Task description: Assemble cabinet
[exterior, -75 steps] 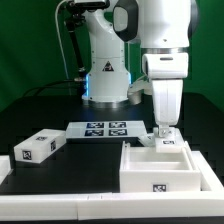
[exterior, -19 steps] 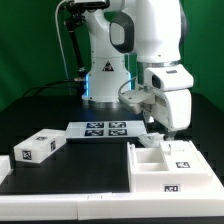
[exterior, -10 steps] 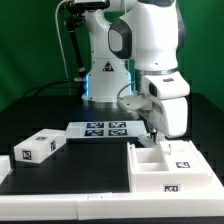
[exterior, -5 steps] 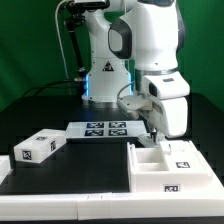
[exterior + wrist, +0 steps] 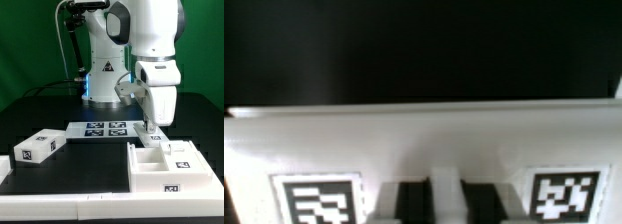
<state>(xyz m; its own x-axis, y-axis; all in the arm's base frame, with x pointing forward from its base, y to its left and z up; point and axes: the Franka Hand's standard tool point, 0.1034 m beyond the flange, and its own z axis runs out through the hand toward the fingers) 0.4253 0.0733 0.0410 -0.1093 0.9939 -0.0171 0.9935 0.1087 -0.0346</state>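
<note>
The cabinet frame [image 5: 148,172] stands just in front of my fingers [image 5: 151,127]. Its walls and dividers stand ahead, while the open compartments between them give room. To the exterior view's left of my fingers, the marker board [image 5: 104,128] lies flat and low on the table [image 5: 95,165]. Well apart on that side stand the drawer blocks [image 5: 38,146]; the table lies open between them and the frame.

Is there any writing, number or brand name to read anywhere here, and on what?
No words or numbers are readable.
White boxy plastic cabinet frame: black-and-white square pattern tags only, no letters.
White drawer blocks: same pattern tags.
Flat white marker board: pattern tags only.
</note>
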